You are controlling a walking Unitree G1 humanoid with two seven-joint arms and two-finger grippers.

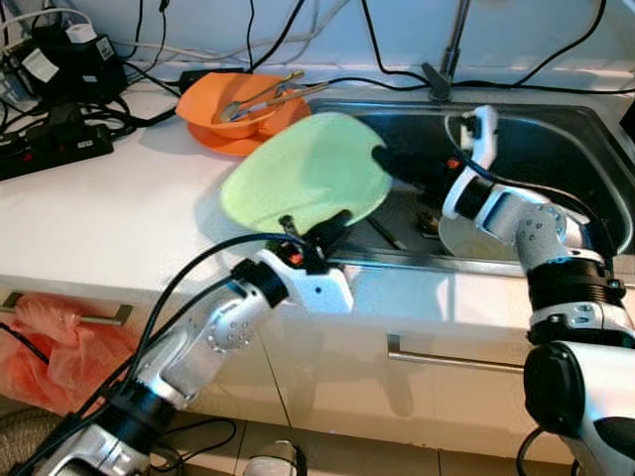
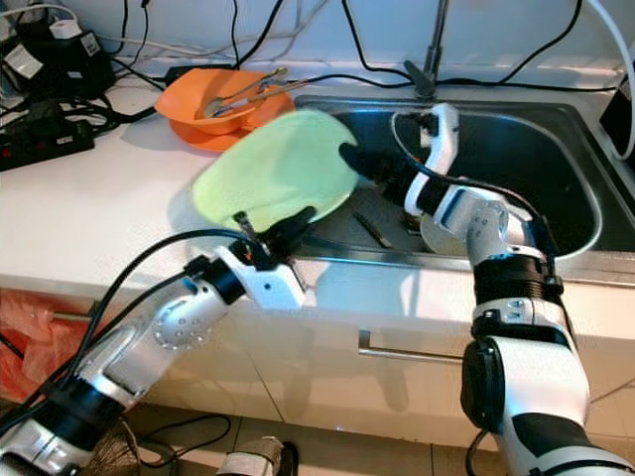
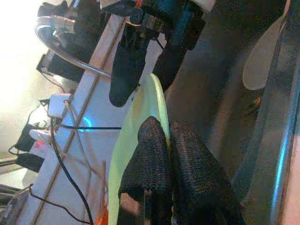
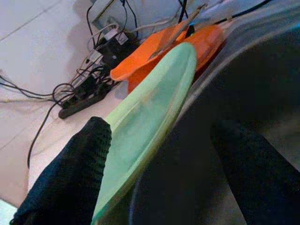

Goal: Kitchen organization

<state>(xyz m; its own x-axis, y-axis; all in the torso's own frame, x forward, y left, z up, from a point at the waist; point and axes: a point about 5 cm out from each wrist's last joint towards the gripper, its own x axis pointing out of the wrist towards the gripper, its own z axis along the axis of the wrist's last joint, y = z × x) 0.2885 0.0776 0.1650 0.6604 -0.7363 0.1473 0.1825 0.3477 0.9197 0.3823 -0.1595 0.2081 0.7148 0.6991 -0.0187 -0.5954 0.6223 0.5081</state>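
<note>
Left eye view: your left tool [image 1: 316, 230] is clamped on the near edge of the light green plate [image 1: 308, 171], both black fingers pinched narrow with the rim between them. The plate is tilted, lifted off the white counter [image 1: 89, 228], and it straddles the left rim of the steel sink [image 1: 556, 149]. In the left wrist view you see the plate edge-on, running up from between the 2 closed fingers [image 3: 152, 154].

Your right tool [image 1: 392, 161] sits at the plate's far side, over the sink. Its fingers are spread wide; the right wrist view shows 1 finger [image 4: 77, 173] over the plate's upper face and the other on the sink side, the rim lying between them. You cannot tell from the frames whether either finger touches the plate.

Beyond the left tool, just past the plate's far edge, an orange bowl [image 1: 230, 117] stands on the counter with metal tongs [image 1: 266, 96] resting in it. The plate overlaps the bowl's near rim in view; contact cannot be confirmed.

Below the right tool, a pale round plate [image 1: 466, 238] lies flat on the sink floor. A faucet stem [image 1: 451, 45] rises behind the sink.

Further off from the left tool, a black power strip [image 1: 50, 149] and tangled cables lie on the counter.
</note>
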